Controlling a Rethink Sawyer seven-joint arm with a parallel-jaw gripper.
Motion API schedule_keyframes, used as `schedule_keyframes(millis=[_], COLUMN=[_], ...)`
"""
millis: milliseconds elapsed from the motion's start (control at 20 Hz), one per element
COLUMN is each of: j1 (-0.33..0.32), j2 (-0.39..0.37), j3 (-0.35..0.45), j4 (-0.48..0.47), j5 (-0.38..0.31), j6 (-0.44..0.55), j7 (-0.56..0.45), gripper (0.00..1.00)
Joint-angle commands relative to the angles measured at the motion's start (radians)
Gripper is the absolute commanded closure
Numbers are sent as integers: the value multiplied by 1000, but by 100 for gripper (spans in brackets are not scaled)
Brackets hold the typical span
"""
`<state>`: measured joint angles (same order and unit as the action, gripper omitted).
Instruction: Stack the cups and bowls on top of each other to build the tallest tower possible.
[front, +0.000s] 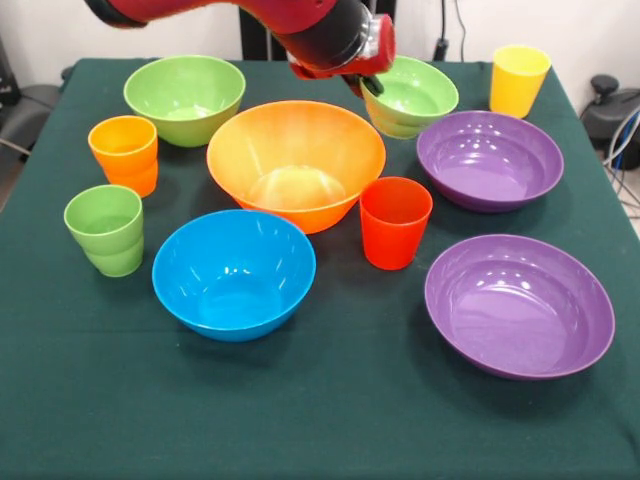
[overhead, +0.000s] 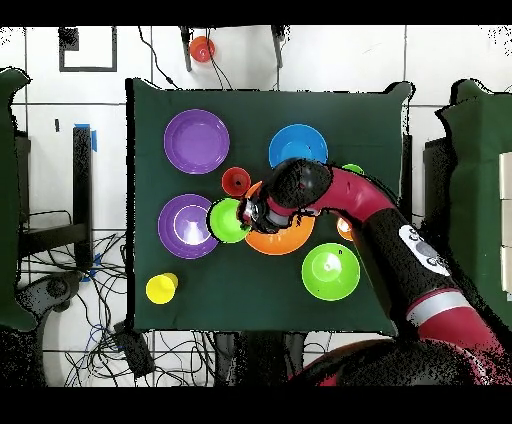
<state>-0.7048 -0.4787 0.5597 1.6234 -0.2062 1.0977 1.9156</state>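
Hand (front: 368, 82) pinching rim of small green bowl (front: 410, 96), far right of bench (front: 330, 420). Step: first pick. Next, likely: carry into orange bowl (front: 296, 160); nothing stacked yet.

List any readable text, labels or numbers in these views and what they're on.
None readable. The arm carries a white mark on its black link, too blurred to read. The cups and bowls, such as the yellow cup and the blue bowl, are plain.

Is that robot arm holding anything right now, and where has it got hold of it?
The gripper holds the small light-green bowl by its rim, on the orange bowl's side.
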Motion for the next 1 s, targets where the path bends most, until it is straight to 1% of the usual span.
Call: schedule_keyframes(millis=[50, 150, 200, 300, 450, 550, 600, 700, 800, 900, 1000], j1=[71, 73, 68, 67, 74, 96, 109, 138, 162, 190, 205], j2=[-128, -180, -217, -259, -306, -323, -325, -319, -305, -290, -285], j3=[-56, -51, -44, -41, -48, -66, -70, -77, -78, -96, -113], j4=[-85, -66, -46, -40, -40, -53, -75, -141, -225, -288, -324], j5=[11, 40, 67, 91, 101, 83, 62, 35, 11, -4, -23], j6=[9, 20, 30, 59, 92, 94, 89, 123, 185, 211, 225], j7=[137, 150, 158, 154, 138, 141, 132, 128, 115, 138, 136], gripper=[100, 100, 100, 100, 100, 100, 100, 100, 100, 100, 100])
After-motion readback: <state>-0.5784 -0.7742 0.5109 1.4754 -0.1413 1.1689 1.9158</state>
